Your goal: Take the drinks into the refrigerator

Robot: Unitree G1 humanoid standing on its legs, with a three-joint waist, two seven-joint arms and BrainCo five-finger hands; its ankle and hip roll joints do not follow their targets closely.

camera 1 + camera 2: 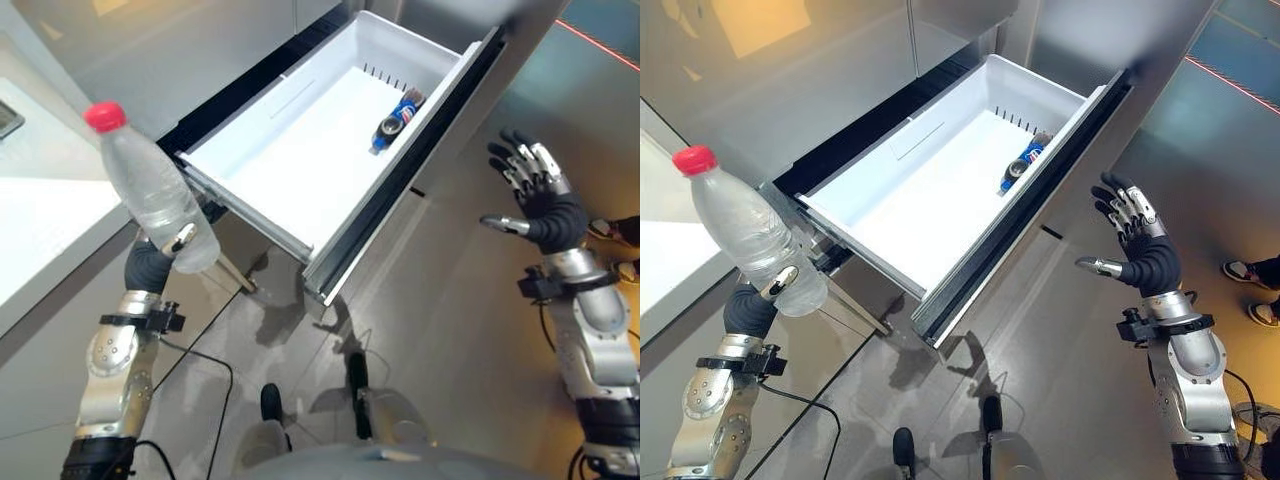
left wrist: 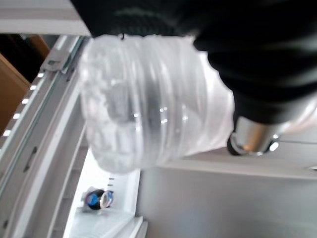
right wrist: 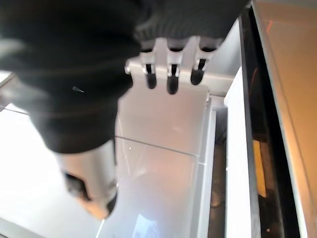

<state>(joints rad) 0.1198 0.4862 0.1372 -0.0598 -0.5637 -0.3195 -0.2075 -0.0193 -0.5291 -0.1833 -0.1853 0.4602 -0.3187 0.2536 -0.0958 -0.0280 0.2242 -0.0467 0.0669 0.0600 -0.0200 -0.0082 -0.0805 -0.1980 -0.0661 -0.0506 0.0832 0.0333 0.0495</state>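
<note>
My left hand (image 1: 165,252) is shut on a clear plastic water bottle (image 1: 152,190) with a red cap, held upright at the left, just outside the near left corner of the open white refrigerator drawer (image 1: 300,150). The bottle (image 2: 148,104) fills much of the left wrist view. A blue drink can (image 1: 396,122) lies on its side inside the drawer, against its right wall; the can (image 2: 99,198) also shows in the left wrist view. My right hand (image 1: 545,205) hovers open to the right of the drawer front, fingers spread, holding nothing.
A pale countertop (image 1: 50,220) lies at the far left. The drawer's dark front panel (image 1: 400,190) juts out over the grey floor. A person's shoes (image 1: 1250,285) stand at the far right, beyond my right arm.
</note>
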